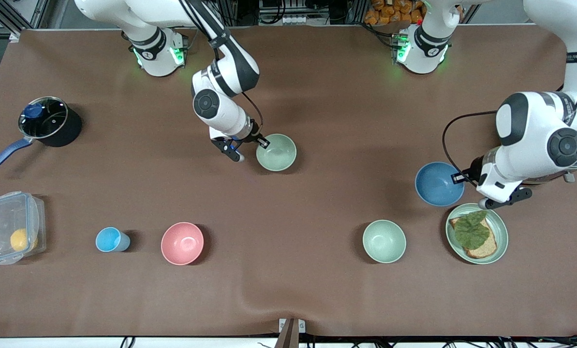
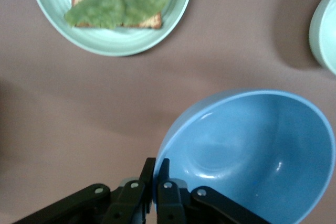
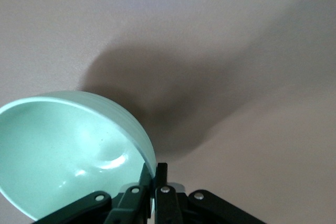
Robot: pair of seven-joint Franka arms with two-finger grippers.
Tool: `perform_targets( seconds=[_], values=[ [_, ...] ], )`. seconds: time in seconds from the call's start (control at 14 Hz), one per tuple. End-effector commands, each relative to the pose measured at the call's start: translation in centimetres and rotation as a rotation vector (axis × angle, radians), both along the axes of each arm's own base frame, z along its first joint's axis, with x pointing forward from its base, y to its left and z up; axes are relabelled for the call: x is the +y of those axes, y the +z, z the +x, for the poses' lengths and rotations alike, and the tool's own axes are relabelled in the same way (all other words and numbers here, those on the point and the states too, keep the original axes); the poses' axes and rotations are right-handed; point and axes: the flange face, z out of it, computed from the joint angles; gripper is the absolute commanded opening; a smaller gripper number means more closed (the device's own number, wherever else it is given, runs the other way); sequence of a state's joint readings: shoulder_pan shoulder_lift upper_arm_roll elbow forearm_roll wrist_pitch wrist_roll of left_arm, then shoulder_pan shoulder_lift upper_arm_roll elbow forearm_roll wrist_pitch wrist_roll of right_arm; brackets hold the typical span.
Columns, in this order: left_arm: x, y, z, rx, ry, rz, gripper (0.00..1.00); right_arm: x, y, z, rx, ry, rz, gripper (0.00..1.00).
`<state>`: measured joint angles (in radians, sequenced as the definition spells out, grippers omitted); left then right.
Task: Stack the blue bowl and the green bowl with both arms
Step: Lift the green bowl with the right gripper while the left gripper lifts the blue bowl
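Left gripper [image 1: 459, 178]: fingers [image 2: 164, 184] pinched nearly together on the rim of the round, matte, dusty mid-blue bowl [image 1: 439, 183], one inside the rim and one outside. The bowl hangs tilted over the brown worktop [image 1: 317, 96] at the left arm's end, above a spot just beside the wide, shallow pale-green plate of bread and lettuce [image 1: 477, 233].

Right gripper [image 1: 264, 142]: fingers [image 3: 160, 177] narrowed to a slim gap, clamped across the rim of a round, matte, pale mint-green bowl [image 1: 276, 152]. This bowl is tilted and raised above its own shadow, over the middle of the worktop.

Second mint-green bowl of the same form [image 1: 384, 240]: resting on the worktop nearer the front camera, beside the plate, untouched.

Also on the worktop, toward the right arm's end: round pink bowl [image 1: 182, 243], small light-blue cup [image 1: 110, 239].
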<state>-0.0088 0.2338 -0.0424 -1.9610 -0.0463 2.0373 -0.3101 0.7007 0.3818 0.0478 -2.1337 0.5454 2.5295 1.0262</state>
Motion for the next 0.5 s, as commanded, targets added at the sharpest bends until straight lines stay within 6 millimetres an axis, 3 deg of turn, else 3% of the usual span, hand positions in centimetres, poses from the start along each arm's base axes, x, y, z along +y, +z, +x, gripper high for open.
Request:
perform_targets(
  seconds=[0.0,0.07,0.14,0.21,0.29,0.43],
  values=[
    [-0.08,0.68,-2.82,0.011,0.025,-0.014,0.00,1.16,-0.82,-0.30,-0.005,-0.043,0.017,0.00],
    [-0.17,0.60,-2.83,0.013,0.023,-0.014,0.00,1.31,-0.99,-0.47,0.002,-0.056,0.022,0.00],
    [0.00,0.56,-2.73,0.013,0.026,-0.014,0.00,1.27,-0.95,-0.38,0.009,-0.072,0.026,0.29],
    [0.07,0.69,-2.64,0.010,0.025,-0.016,0.00,1.31,-1.04,-0.45,0.015,-0.082,0.027,0.68],
    [0.00,0.57,-2.36,0.010,0.032,-0.025,0.00,1.34,-1.06,-0.41,0.015,-0.086,0.027,1.00],
    [-0.23,0.47,-2.17,0.009,0.046,-0.046,0.00,1.79,-0.57,-0.11,0.018,-0.083,0.036,1.00]
  ],
)
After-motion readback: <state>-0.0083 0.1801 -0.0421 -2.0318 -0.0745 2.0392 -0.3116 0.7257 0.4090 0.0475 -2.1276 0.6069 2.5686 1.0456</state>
